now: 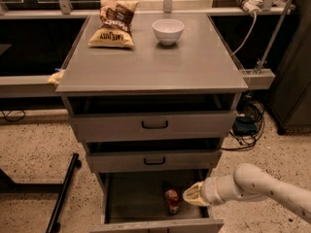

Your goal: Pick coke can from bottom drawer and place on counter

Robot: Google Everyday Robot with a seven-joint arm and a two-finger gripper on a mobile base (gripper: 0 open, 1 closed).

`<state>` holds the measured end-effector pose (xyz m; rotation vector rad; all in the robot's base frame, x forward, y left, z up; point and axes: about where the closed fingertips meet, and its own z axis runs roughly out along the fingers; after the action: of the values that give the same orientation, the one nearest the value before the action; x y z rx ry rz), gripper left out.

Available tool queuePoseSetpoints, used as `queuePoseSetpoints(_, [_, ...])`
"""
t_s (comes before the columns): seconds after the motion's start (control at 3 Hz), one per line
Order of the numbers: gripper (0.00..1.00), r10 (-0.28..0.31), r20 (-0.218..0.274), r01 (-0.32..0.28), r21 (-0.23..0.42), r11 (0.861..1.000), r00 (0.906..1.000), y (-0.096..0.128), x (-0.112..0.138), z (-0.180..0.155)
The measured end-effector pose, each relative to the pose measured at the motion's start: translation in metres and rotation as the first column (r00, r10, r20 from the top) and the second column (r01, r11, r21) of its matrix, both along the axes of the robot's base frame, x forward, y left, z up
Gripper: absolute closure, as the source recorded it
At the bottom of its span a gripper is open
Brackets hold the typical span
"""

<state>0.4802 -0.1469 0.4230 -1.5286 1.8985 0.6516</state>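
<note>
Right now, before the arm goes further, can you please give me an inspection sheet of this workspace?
Surface: counter, grey, flat, two things at its back.
Job's things: coke can on the floor of the open bottom drawer, right of middle; not yet on the counter.
Clutter: chip bag and white bowl on the counter, apart.
Grippers: gripper low over the drawer, close beside the can's right side.
Cables: white cable hanging at the right; black cables on the floor there.
Surroundings: speckled floor; upper drawers slightly open.
</note>
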Motion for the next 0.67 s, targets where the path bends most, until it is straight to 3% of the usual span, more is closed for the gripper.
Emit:
queuePoseSetpoints(0.33, [1.00,0.115,0.054,-0.116,0.015,0.993,0.9919,0.011,0.015,-0.067])
queuePoseSetpoints(0.67, [1.00,0.214,0.070,-0.218,0.045,0.975,0.9743,0.028,0.029,-0.125])
